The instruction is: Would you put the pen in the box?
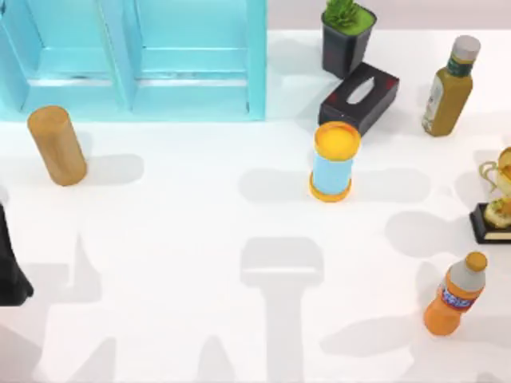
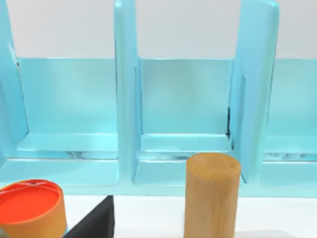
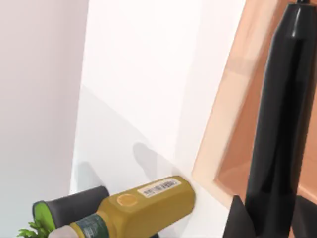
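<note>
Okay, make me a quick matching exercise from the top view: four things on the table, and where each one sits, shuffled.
Things:
1. wooden cylinder
2. orange soda bottle
3. potted plant
4. blue can with orange lid

Places:
A. far edge, behind the black tissue box
B. near right corner
C. left side, in front of the cyan box
D. around the table's middle

Pairs: 1-C, 2-B, 3-A, 4-D

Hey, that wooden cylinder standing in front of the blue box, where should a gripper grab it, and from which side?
Grip the wooden cylinder around its middle, fingers on opposite sides of its round wall. It stands upright just in front of the box, so come from the open table side, away from the box. The left arm, at the top view's left edge, looks nearer.
</note>
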`<state>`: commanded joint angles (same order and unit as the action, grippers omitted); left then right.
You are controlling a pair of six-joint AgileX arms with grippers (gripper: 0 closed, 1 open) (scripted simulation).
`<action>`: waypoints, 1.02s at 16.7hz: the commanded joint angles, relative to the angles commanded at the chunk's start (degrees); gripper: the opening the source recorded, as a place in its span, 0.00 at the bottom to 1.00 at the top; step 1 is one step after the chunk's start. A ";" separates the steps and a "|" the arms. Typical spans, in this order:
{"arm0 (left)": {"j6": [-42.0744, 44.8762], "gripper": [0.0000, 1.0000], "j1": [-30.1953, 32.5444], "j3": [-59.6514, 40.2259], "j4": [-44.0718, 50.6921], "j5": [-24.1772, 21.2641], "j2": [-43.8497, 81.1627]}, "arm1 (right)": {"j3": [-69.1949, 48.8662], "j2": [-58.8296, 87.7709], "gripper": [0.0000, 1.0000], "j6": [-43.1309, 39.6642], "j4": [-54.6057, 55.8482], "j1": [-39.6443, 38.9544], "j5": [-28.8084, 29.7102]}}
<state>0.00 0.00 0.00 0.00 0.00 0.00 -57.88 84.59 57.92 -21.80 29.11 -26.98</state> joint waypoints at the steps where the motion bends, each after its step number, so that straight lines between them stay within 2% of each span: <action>1: 0.00 1.00 0.00 0.00 0.00 0.00 0.00 | 1.42 -0.67 0.00 -2.24 -1.03 4.97 -1.02; 4: 0.00 1.00 0.00 0.00 0.00 0.00 0.00 | 5.19 -1.57 0.00 -8.03 -3.94 17.06 -3.28; 7: 0.00 1.00 0.00 0.00 0.00 0.00 0.00 | 7.67 -1.43 0.00 -11.68 -6.00 23.76 -4.39; 12: 0.00 1.00 0.00 0.00 0.00 0.00 0.00 | 8.26 -1.29 0.00 -12.52 -6.53 25.18 -4.60; 17: 0.00 1.00 0.00 0.00 0.00 0.00 0.00 | 9.28 -0.56 0.00 -10.64 -3.61 22.37 -4.16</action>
<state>0.00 0.00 0.00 0.00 0.00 0.00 -48.60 84.03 47.27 -25.41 51.48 -31.15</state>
